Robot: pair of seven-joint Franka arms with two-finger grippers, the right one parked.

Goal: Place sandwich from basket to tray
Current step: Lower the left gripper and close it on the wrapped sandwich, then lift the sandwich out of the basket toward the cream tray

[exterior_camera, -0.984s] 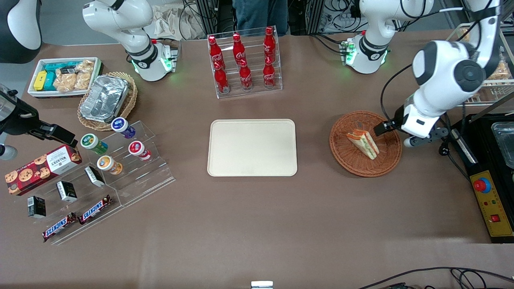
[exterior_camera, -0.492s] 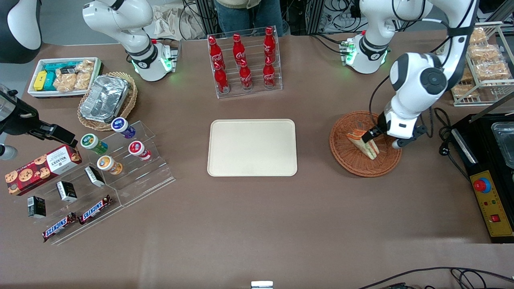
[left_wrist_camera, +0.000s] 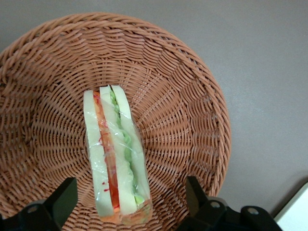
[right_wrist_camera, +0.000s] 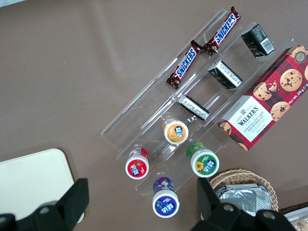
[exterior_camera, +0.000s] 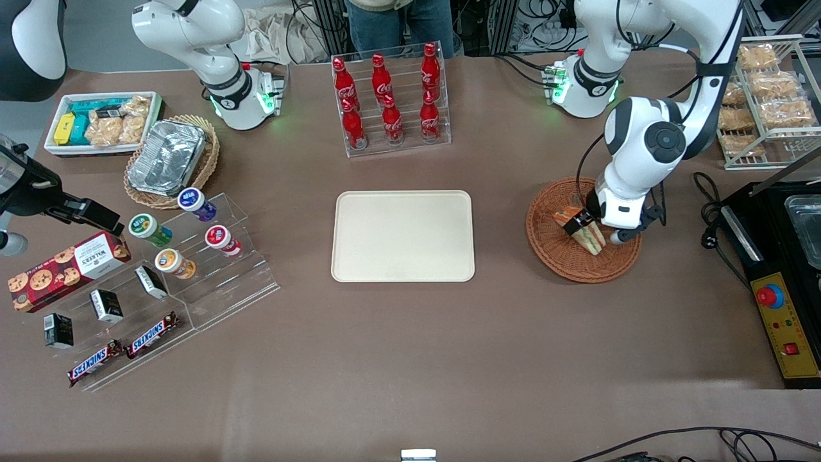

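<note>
The sandwich [exterior_camera: 593,239] is a wrapped wedge with pale bread and red, orange and green filling. It lies in the reddish-brown wicker basket [exterior_camera: 557,258] toward the working arm's end of the table. My left gripper [exterior_camera: 580,222] is low over the basket, right above the sandwich. In the left wrist view the gripper [left_wrist_camera: 129,204] is open, with one of its black fingers [left_wrist_camera: 62,196] on each side of the sandwich [left_wrist_camera: 113,154], apart from it. The basket [left_wrist_camera: 192,96] fills most of that view. The cream tray [exterior_camera: 402,235] lies bare at the table's middle.
A clear rack of red cola bottles [exterior_camera: 390,102] stands farther from the camera than the tray. A wire rack of bagged pastries [exterior_camera: 766,96] and a black machine [exterior_camera: 786,276] sit at the working arm's end. Acrylic snack steps [exterior_camera: 186,256], a foil-pan basket [exterior_camera: 170,157] and a white bin [exterior_camera: 102,122] are at the parked arm's end.
My left gripper moved from the basket's outer edge in over the basket and came down above the sandwich. The sandwich and basket have not moved.
</note>
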